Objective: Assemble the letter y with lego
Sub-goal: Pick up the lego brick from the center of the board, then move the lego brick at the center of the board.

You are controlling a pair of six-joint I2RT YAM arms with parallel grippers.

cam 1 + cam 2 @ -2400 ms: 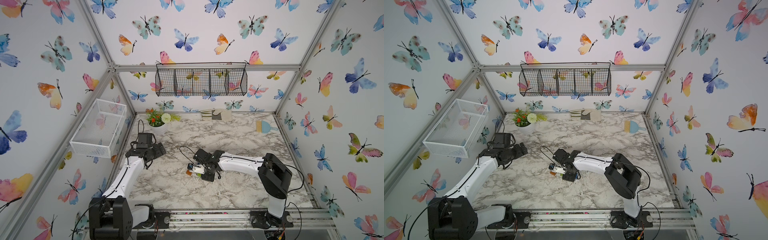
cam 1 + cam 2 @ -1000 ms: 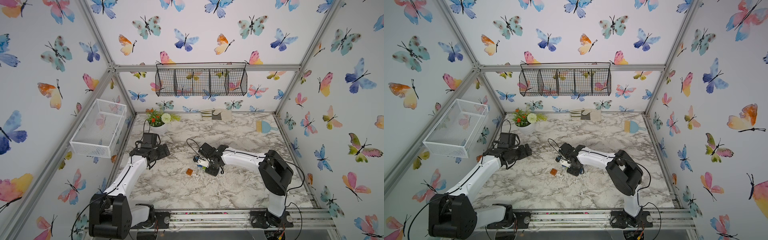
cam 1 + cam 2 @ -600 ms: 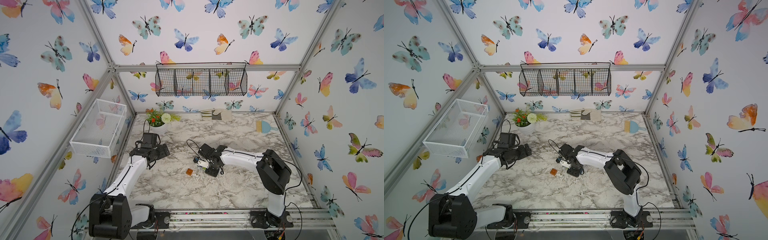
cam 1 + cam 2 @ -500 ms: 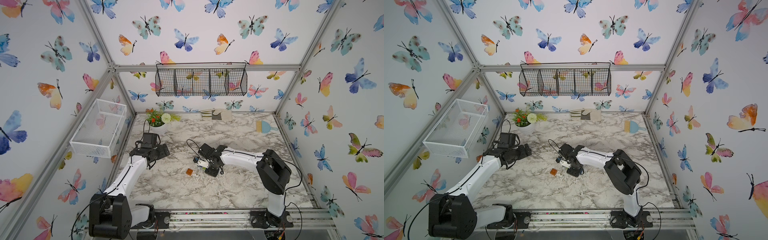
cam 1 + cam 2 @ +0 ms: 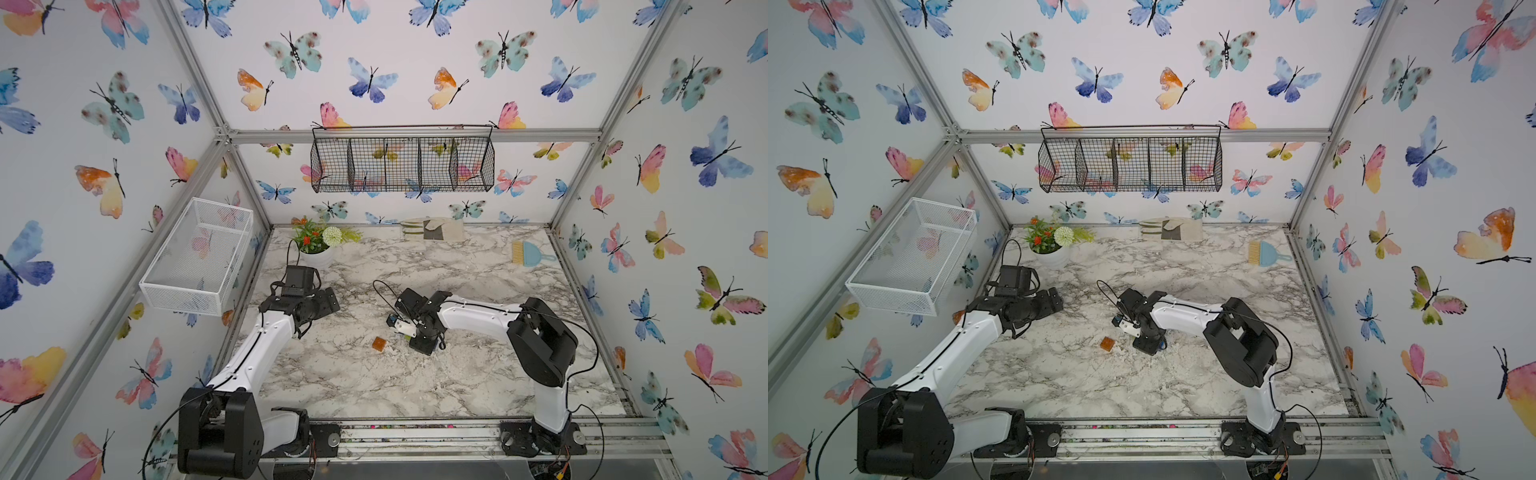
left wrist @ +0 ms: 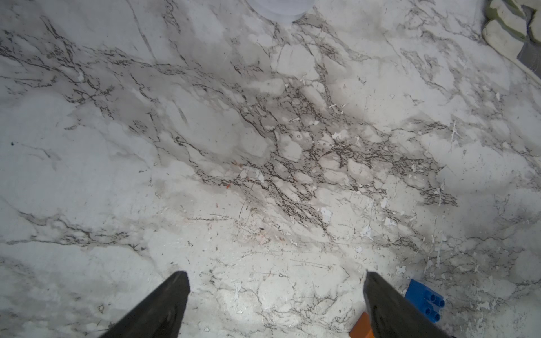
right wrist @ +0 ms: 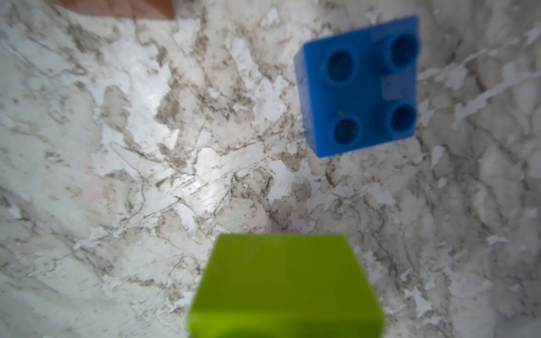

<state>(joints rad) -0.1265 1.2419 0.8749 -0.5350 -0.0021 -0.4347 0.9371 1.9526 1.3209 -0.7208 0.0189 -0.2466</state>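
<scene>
Setting: a marble-patterned bench point(image 5: 478, 374) inside a butterfly-papered enclosure. Two white-and-black robot arms reach in from the lower edge of both top views.
Right tool point(image 5: 417, 343): just right of centre in both top views, angled down at the bench and closed on the lime green brick. Its fingertips are hidden.
Lime green brick point(image 7: 285, 286): fills the lower centre of the right wrist view, very close and blurred.
Blue square brick point(image 7: 360, 85): upper right of the right wrist view, studs up, flat on the bench and apart from the green one.
Translucent orange brick point(image 5: 378, 343): flat on the bench just left of the right tool in both top views, touching nothing.
Left tool point(image 6: 275, 276): jaws wide with only bare marble between them. In both top views it sits left of centre, well apart from the right tool.
Lower right of the left wrist view: a blue studded brick point(image 6: 424, 298) lies just beside one dark finger point(image 6: 389, 310). I cannot tell whether it is the same blue brick.
Build state: the bricks in view lie separate, none joined.
Background: a flower pot point(image 5: 318, 249) at the bench's far left.
</scene>
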